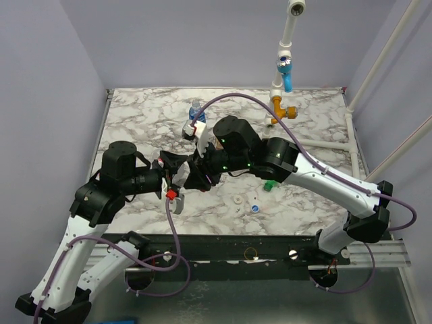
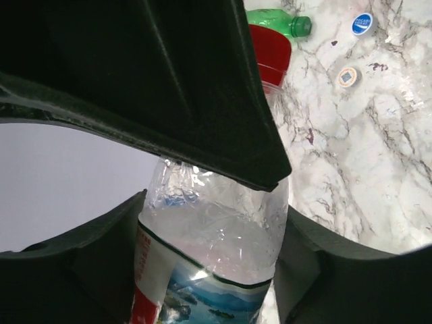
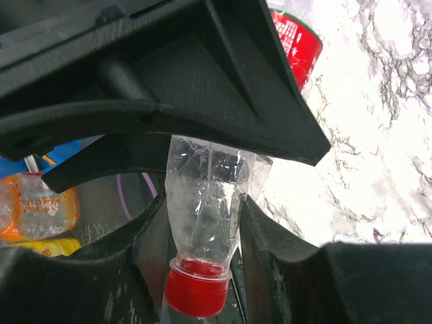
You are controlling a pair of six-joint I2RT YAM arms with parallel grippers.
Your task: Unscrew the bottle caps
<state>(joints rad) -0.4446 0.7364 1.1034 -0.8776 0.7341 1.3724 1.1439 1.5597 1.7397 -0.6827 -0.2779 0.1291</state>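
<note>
A clear bottle with a red-and-white label (image 2: 202, 270) is held between both grippers over the table's middle (image 1: 174, 190). My left gripper (image 2: 212, 223) is closing on its body at the label. My right gripper (image 3: 202, 209) is shut on the crumpled shoulder just above the red cap (image 3: 196, 291), which sits on the neck and also shows in the left wrist view (image 2: 271, 47). In the top view the cap is hidden under the grippers. A green bottle (image 2: 280, 23) lies beyond. Two loose caps, a bluish-white cap (image 2: 362, 23) and a white cap (image 2: 347, 76), lie on the marble.
A blue-labelled bottle (image 1: 196, 111) stands at the back centre. An amber bottle (image 3: 40, 202) shows at the left of the right wrist view. Orange and blue pipe fittings (image 1: 283, 88) rise at the back right. White rods (image 1: 351, 142) run along the right edge.
</note>
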